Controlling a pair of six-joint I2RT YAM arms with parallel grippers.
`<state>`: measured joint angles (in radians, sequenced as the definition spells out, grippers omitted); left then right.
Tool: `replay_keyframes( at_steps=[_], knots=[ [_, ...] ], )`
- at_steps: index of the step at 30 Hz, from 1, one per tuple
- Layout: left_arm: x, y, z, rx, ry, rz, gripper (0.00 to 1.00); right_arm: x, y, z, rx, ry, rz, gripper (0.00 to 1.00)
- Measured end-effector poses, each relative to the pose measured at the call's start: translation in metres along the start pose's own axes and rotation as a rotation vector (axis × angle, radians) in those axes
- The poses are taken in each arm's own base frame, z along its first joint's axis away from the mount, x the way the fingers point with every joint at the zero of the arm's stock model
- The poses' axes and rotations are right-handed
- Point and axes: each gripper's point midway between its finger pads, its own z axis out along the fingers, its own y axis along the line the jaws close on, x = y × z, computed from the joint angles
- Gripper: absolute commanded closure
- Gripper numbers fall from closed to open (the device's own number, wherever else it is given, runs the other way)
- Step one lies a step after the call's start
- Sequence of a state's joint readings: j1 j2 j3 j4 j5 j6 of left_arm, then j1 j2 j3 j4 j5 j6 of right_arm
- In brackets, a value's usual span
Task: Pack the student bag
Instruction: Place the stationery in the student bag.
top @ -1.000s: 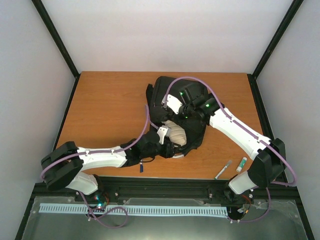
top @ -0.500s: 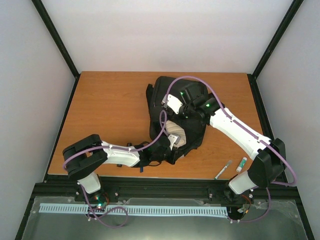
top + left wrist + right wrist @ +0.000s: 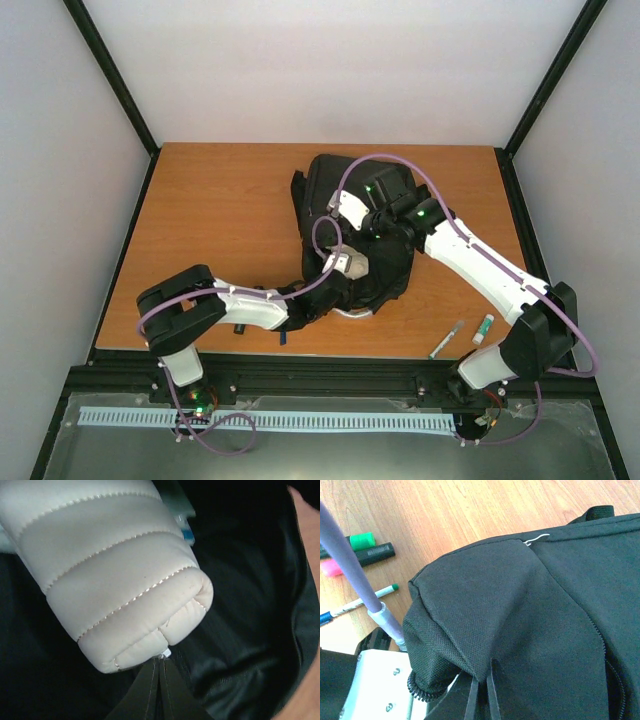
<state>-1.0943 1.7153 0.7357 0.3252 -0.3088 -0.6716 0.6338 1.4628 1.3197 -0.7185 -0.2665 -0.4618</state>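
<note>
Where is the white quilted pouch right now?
Top view: the pouch lies mid-table, in the opening of the student bag, just beyond the closed tips of the left gripper.

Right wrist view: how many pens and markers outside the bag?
3: green highlighter, pink highlighter, green-tipped pen, all upper left; others may be hidden.

Soft, even light falls from overhead, and the orange-brown wooden bench [image 3: 220, 230] carries only faint shadows. The large black soft fabric backpack [image 3: 320, 178] loses detail to darkness. Above the left gripper [image 3: 159, 680], the whitish ribbed padded pouch [image 3: 115, 575] is bright and slightly soft, with murky lining around it. The weave above the right gripper [image 3: 482, 690] is crisp, while the purple cable [image 3: 350, 565] to its left blurs.
</note>
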Motion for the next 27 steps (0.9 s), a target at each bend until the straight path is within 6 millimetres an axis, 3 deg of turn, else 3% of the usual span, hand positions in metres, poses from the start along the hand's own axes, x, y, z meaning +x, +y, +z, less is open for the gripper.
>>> replay_keyframes(
  at_steps=[6, 10, 19, 27],
  knots=[
    [-0.039, 0.000, 0.008, -0.100, -0.131, 0.019, 0.99, 0.001, 0.001, 0.001, -0.003, 0.002, 0.005, 0.97],
    [-0.050, 0.003, 0.017, -0.170, -0.175, 0.036, 0.99, 0.000, -0.002, 0.000, 0.004, -0.004, 0.010, 0.97],
    [-0.048, 0.003, 0.017, -0.169, -0.164, 0.078, 0.99, 0.001, -0.003, 0.000, 0.007, -0.002, 0.011, 0.97],
    [-0.025, 0.002, -0.015, -0.010, -0.110, 0.036, 0.99, 0.002, -0.001, 0.000, 0.003, 0.002, 0.012, 0.97]
  ],
)
